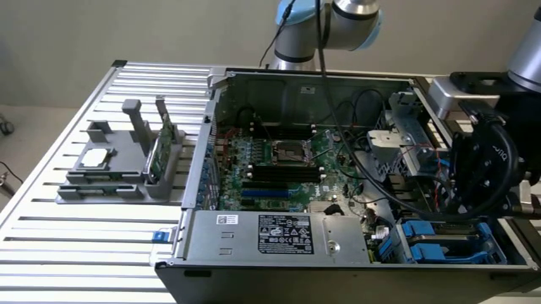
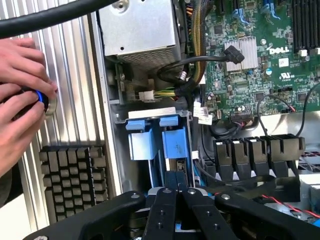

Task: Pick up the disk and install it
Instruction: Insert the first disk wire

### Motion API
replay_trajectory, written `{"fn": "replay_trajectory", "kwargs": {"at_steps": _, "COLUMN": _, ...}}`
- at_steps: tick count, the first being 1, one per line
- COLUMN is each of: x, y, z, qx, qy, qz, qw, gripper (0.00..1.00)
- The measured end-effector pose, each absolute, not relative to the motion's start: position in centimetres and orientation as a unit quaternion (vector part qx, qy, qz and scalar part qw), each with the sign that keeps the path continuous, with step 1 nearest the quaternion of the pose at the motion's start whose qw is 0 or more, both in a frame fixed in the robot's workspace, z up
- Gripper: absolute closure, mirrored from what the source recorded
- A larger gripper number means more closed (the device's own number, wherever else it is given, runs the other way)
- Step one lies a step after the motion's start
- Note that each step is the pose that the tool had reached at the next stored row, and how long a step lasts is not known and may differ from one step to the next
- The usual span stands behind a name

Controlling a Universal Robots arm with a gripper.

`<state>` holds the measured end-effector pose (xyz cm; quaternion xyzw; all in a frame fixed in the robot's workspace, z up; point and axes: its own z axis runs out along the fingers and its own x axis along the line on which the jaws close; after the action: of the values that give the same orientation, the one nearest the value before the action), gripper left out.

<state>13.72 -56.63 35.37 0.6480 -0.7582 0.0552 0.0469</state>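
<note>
The gripper (image 2: 177,188) hangs over the drive bay in a corner of the open computer case (image 1: 211,126). Its 2 dark fingers (image 2: 162,212) are pressed together with no gap between them. Their tips sit right at the blue carrier frame of the disk (image 2: 175,145), which stands in the bay between the case's metal wall and a row of black blocks (image 2: 257,155). Whether the tips pinch an edge of the frame or merely touch it cannot be told. The disk's metal body is mostly hidden by the blue plastic and the fingers. A second blue piece (image 2: 142,137) sits just beside it in the same bay.

In the exterior view the bay lies at the case's near corner on the exterior view's right, beside the grey power supply (image 1: 279,234). The arm's black wrist (image 1: 482,164) and a looped cable hang above it. The motherboard (image 1: 279,164) covers the case floor.

On the slatted metal table (image 1: 85,253), at the exterior view's left of the case, stands a grey fixture (image 1: 118,183). It holds 1 small silver chip (image 1: 95,158), 1 thin green card (image 1: 161,142) standing on edge and 2 small green memory sticks in slots.

In the wrist view a person's 2 hands (image 2: 20,90) are over the table slats outside the case wall. They hold a small dark object with a blue ring (image 2: 40,97). Near them a black keyboard lies on the table.
</note>
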Motion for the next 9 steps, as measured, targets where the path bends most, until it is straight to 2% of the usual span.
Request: {"fn": "replay_trajectory", "kwargs": {"at_steps": 9, "x": 13.72, "y": -56.62, "z": 36.19, "qx": 0.598, "qy": -0.798, "qz": 0.052, "qw": 0.05, "gripper": 0.89}}
